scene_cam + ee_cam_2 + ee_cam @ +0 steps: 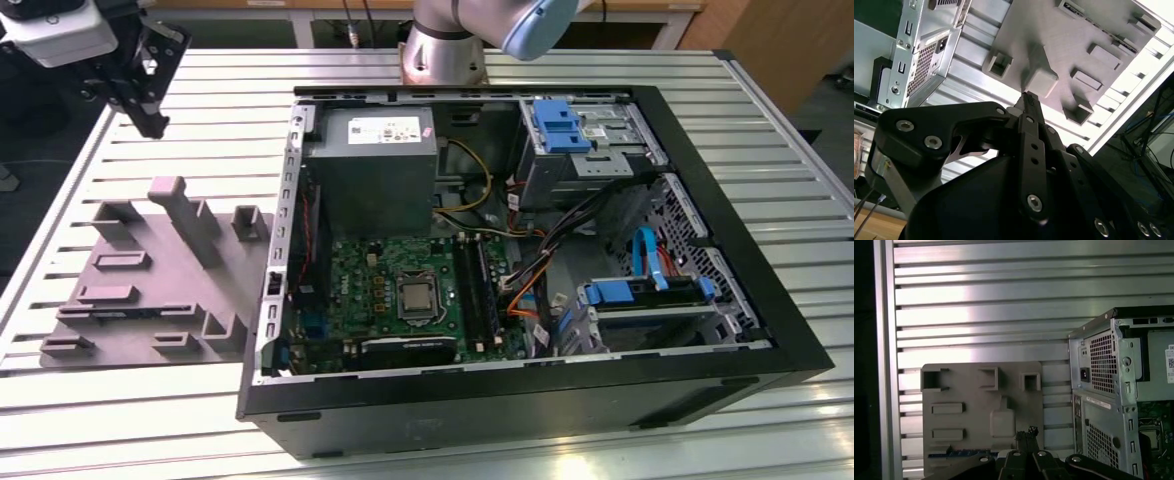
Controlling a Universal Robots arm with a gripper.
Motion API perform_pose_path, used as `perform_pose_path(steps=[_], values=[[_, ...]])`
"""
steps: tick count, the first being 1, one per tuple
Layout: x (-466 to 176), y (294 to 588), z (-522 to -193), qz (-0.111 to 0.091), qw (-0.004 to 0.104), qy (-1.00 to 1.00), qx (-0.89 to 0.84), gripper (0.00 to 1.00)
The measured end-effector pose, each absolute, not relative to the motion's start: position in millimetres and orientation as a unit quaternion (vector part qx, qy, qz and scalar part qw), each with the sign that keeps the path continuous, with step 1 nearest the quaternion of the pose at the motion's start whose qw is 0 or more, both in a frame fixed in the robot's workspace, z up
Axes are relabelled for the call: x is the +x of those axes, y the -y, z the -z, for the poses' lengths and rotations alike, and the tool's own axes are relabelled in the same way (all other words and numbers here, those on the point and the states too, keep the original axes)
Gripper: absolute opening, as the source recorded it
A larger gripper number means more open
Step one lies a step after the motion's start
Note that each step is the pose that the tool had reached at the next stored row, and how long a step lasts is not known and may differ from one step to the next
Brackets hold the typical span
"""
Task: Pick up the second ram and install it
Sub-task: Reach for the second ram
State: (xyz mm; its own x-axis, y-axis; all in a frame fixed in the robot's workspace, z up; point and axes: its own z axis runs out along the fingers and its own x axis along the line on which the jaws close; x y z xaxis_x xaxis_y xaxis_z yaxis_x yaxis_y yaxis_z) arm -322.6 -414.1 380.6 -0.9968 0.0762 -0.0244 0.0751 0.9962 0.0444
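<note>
Toward the exterior view's left, the black tool (151,125) hangs tips-down from a wrist carrying a white camera box, well above the ribbed aluminium worktop (227,80). In both wrist views its fingers (1027,120) are pressed together at the tip with nothing between them. Beneath it on the worktop lies the flat grey plastic fixture block with upright posts (147,285). In the second wrist view the tool (1027,96) points down at the tallest square post (1041,80). The second ram (1091,21), a long thin dark stick with a pale label at one end, stands on edge in a long slot of that block. In the first wrist view it shows as a dark bluish strip (961,455) close by the tool (1027,432), untouched. Just beside the block, toward the exterior view's right, the open black computer case (534,400) lies on its side. Inside it are a grey power supply box (374,160), a green motherboard (400,290), bundled cables and blue-latched drive bays (558,125). The grey arm base with a pale blue cap (447,40) rises behind the case.
</note>
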Motion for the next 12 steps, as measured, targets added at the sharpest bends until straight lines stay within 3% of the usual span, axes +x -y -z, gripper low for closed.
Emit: perform_pose_path(steps=[12], values=[[-324.1, 416.2, -380.1, -0.022, 0.013, -0.999, 0.038, 0.11]])
